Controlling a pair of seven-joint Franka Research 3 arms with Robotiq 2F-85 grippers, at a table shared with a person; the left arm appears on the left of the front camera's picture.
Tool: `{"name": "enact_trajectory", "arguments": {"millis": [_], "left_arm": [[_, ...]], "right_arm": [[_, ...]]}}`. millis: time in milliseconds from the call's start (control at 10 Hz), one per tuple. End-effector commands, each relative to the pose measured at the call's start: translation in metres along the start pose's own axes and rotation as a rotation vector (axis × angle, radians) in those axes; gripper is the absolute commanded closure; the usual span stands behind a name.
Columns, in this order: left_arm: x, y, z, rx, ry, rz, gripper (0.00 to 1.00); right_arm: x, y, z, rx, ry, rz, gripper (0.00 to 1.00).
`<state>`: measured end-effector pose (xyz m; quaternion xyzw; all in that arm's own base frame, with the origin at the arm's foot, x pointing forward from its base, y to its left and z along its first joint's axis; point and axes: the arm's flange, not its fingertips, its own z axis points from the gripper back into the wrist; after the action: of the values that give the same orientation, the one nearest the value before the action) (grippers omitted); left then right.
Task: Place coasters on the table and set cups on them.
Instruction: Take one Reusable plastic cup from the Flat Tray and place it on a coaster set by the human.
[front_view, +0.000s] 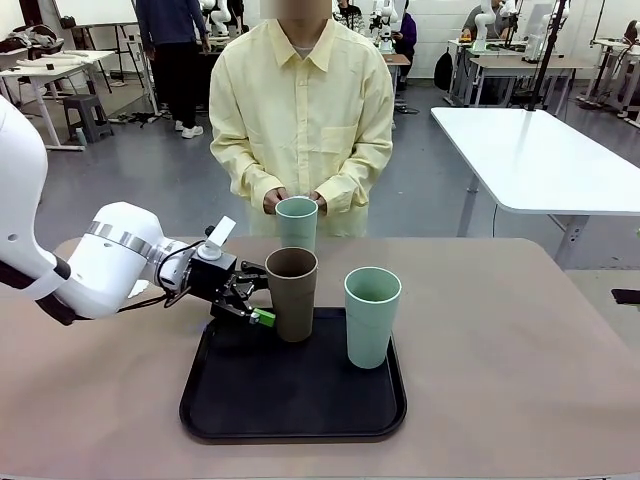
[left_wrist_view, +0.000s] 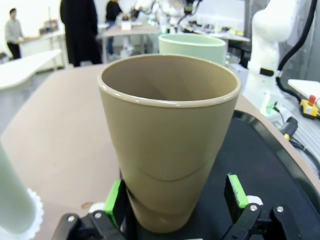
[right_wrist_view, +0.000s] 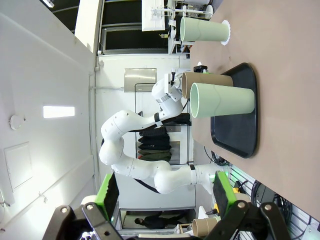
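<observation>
On tray (front_view: 290, 405): brown cup (front_view: 292, 295) within left pincer (left_wrist_view: 176, 197), mint cup (front_view: 372, 318) beside.

The brown cup (left_wrist_view: 167, 140) and mint cups (front_view: 372, 316) look like smooth, matt plastic. The black tray (front_view: 290, 410) has a faint sheen. The tan surface (front_view: 500, 350) is matt. The coaster (right_wrist_view: 226, 35) is lacy white paper. The left pincer (left_wrist_view: 175, 202) has smooth green pads (left_wrist_view: 235, 190), and the arm shell (front_view: 110, 265) is glossy white.
</observation>
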<state>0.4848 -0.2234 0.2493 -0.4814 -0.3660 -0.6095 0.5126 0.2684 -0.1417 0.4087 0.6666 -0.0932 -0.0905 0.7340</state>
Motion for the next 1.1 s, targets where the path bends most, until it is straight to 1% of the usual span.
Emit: {"name": "enact_trajectory", "arguments": {"millis": [0, 700, 1000], "left_arm": [[-0.003, 0.005, -0.013, -0.003, -0.018, -0.044, 0.0], [-0.005, 0.014, -0.033, -0.04, -0.037, -0.057, 0.0], [-0.004, 0.018, -0.043, -0.036, -0.052, -0.057, 0.0]], "right_arm": [[0.0, 0.001, 0.0, 0.013, 0.001, 0.007, 0.0], [0.0, 0.001, 0.0, 0.013, 0.001, 0.007, 0.0], [0.0, 0.001, 0.0, 0.013, 0.001, 0.007, 0.0]]}}
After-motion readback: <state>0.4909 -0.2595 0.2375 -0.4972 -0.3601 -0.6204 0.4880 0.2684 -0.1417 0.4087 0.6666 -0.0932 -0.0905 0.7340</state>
